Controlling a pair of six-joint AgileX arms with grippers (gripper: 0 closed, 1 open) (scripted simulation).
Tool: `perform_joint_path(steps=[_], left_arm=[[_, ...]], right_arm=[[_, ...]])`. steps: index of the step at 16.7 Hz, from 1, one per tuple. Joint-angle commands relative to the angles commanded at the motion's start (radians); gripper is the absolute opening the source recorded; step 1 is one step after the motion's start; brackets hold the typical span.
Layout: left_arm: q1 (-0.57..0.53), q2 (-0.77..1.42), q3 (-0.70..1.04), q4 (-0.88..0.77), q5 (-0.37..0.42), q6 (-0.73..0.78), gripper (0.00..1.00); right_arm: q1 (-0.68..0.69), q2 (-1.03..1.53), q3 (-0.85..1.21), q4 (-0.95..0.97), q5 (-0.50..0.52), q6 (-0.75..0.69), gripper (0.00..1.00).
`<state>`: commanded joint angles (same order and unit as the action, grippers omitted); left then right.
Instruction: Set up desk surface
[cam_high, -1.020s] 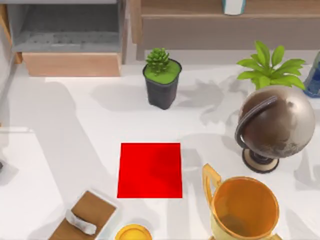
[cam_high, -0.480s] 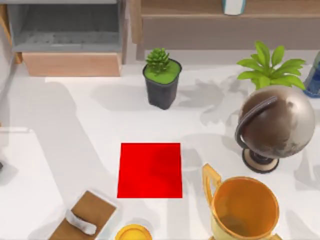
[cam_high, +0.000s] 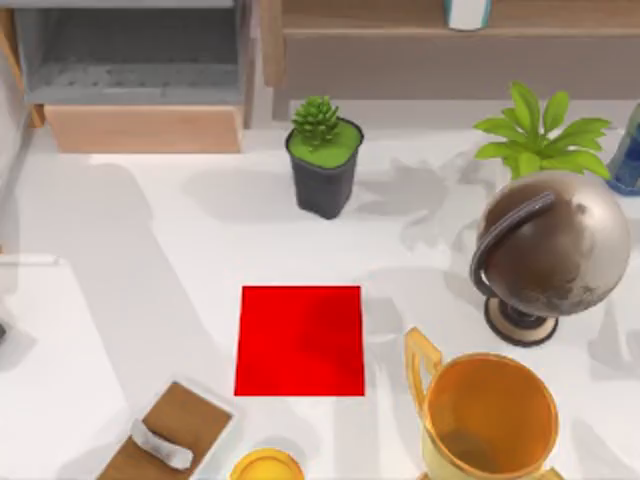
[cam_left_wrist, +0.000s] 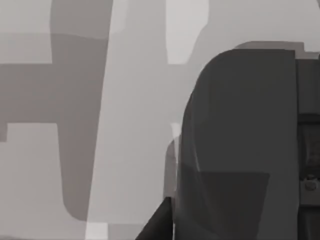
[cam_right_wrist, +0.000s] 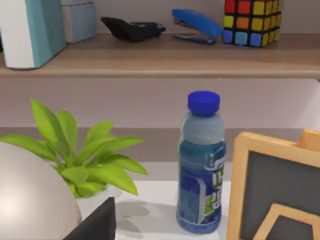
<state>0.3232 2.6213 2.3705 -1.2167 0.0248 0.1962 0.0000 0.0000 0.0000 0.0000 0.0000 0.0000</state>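
Looking down from the top cam, we see the desk surface (cam_high: 180, 260) spanning most of the frame, white & flat. Red square mat (cam_high: 300, 340) lies at centre-bottom. Small succulent pot (cam_high: 324, 155) stands upper centre, globe (cam_high: 550, 255) at right, leafy plant (cam_high: 535, 130) just behind it. Gold trophy cup (cam_high: 488, 415) sits bottom right, near the mat's right edge but apart. Wooden tray w/ a white item (cam_high: 170, 435) at bottom left, yellow round object (cam_high: 266, 467) at bottom edge. Shelf unit (cam_high: 440, 45) runs along the top.

Right wrist cam: blue-capped bottle (cam_right_wrist: 201, 165) upright on the desk, beside a framed board (cam_right_wrist: 272, 192); stapler (cam_right_wrist: 196, 24) & colour cube (cam_right_wrist: 251, 21) on the shelf above. Pincers: we can't tell their state on either arm.
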Motion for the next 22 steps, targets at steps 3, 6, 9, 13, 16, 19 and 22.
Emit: perform_joint_path(steps=[3,6,9,13,16,19,22], left_arm=[[0.0,0.0,0.0,0.0,0.0,0.0,0.0],[0.002,-0.003,0.0,0.0,0.0,0.002,0.0],[0.006,-0.029,0.003,-0.008,-0.002,-0.014,0.0],[0.005,-0.147,-0.038,-0.02,-0.014,-0.091,0.0],[-0.029,-0.265,-0.097,-0.006,-0.026,-0.174,0.0],[-0.11,-0.374,-0.185,0.025,-0.036,-0.272,0.0],[-0.236,-0.456,-0.301,0.067,-0.043,-0.381,0.0]], right_arm=[[0.0,0.0,0.0,0.0,0.0,0.0,1.0],[0.0,0.0,0.0,0.0,0.0,0.0,1.0],[0.0,0.0,0.0,0.0,0.0,0.0,1.0],[0.0,0.0,0.0,0.0,0.0,0.0,1.0],[0.0,0.0,0.0,0.0,0.0,0.0,1.0],[0.0,0.0,0.0,0.0,0.0,0.0,1.0],[0.0,0.0,0.0,0.0,0.0,0.0,1.0]])
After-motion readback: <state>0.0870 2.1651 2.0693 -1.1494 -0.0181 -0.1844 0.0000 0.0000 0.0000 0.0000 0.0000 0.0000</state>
